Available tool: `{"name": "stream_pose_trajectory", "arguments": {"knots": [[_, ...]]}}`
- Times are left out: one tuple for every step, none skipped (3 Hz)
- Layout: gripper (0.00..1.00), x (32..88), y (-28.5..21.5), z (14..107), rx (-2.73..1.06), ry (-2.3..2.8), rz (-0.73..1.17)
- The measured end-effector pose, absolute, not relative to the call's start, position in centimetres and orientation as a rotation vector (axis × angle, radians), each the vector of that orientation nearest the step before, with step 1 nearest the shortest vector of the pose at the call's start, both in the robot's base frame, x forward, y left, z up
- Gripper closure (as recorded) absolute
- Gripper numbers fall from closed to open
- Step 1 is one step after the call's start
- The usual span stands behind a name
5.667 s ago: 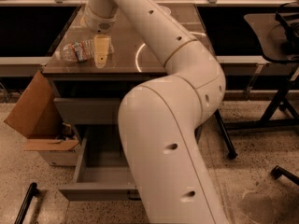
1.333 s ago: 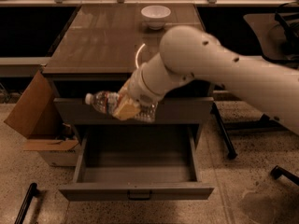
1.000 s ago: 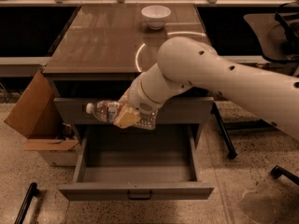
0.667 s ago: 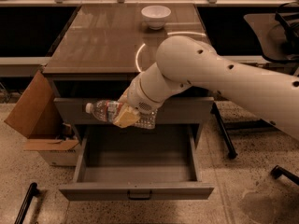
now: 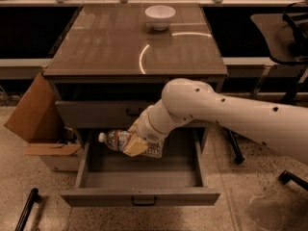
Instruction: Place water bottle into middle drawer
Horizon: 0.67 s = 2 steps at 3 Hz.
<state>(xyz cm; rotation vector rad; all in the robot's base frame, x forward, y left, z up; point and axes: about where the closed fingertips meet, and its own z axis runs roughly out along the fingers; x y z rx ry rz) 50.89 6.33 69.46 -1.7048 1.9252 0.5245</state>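
1. Bottle (image 5: pixel 114 139) lies on its side with its long axis running left to right and its white cap to the left. It hangs over the rear half of the open drawer (image 5: pixel 139 197).
2. Gripper (image 5: pixel 137 146) is clamped across the bottle's body toward the base end, so the neck and cap stick out to the left of it.
3. Whether the bottle touches the drawer floor cannot be told; it appears to sit just above it.
4. Clearances: the cap is near the left drawer wall but apart from it. The upper drawer front (image 5: pixel 96 113) stands closed just above and behind the wrist. Bare floor runs forward to the front lip.
5. Judgement: a short descent and release should do, since the bottle's axis already runs along the drawer's width. Once released it may roll toward the front.
6. Beyond: bowl (image 5: pixel 160 16) at the far edge of the tabletop (image 5: pixel 106 47), and a cardboard box (image 5: pixel 31 114) at the left.
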Motion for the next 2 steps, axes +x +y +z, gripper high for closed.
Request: {"name": "stream_pose_trajectory", "arguments": {"knots": [[1.0,50.9,5.4,64.6,-1.605,1.971,0.569],[1.0,51.9,4.8,58.4,-1.499,2.024,0.594]]}}
